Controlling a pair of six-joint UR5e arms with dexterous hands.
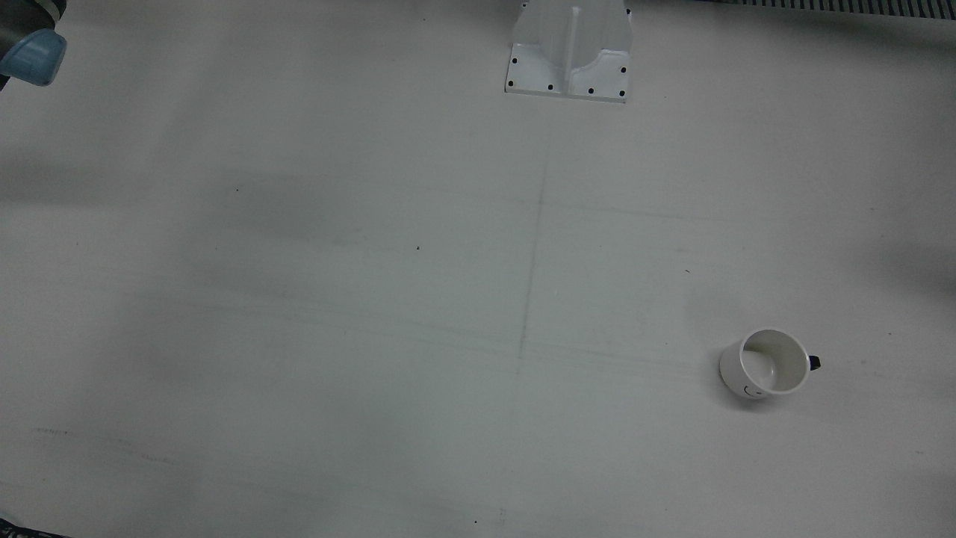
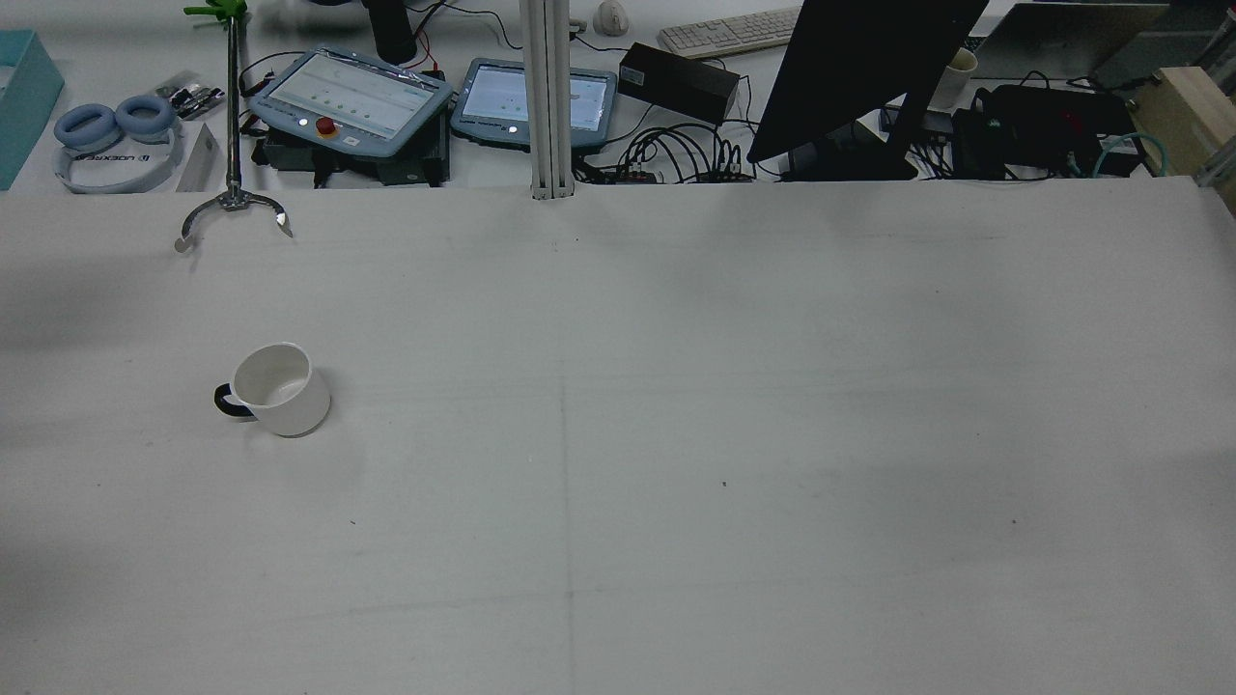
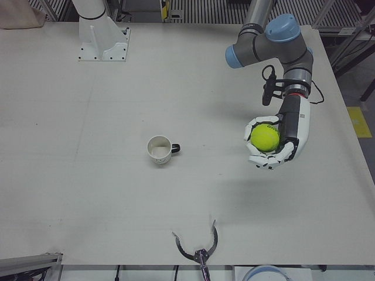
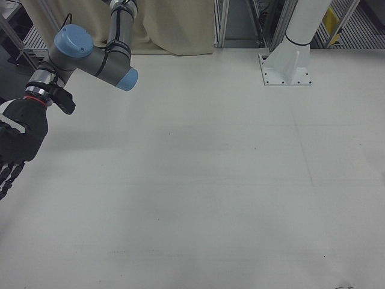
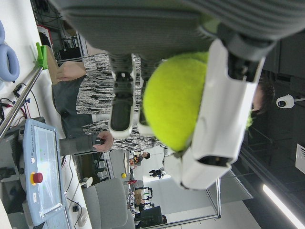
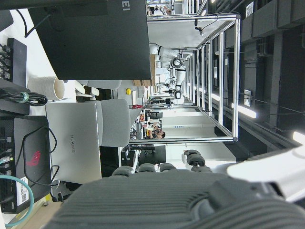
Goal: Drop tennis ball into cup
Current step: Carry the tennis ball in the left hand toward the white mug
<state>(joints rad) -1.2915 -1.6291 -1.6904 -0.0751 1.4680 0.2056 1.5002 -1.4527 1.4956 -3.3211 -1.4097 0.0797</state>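
I hold the tennis ball point(image 3: 265, 138) enclosed in my left hand point(image 3: 273, 143), well clear at 3 o'clock of the upright cup point(image 3: 159, 150); right hand point(image 4: 17, 144) idle, fingers extended, empty.

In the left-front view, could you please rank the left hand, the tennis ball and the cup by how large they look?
1. Left hand, clearly largest.
2. Tennis ball and cup look about alike; the ball is held above the table, nearer the camera, so I won't rank them.
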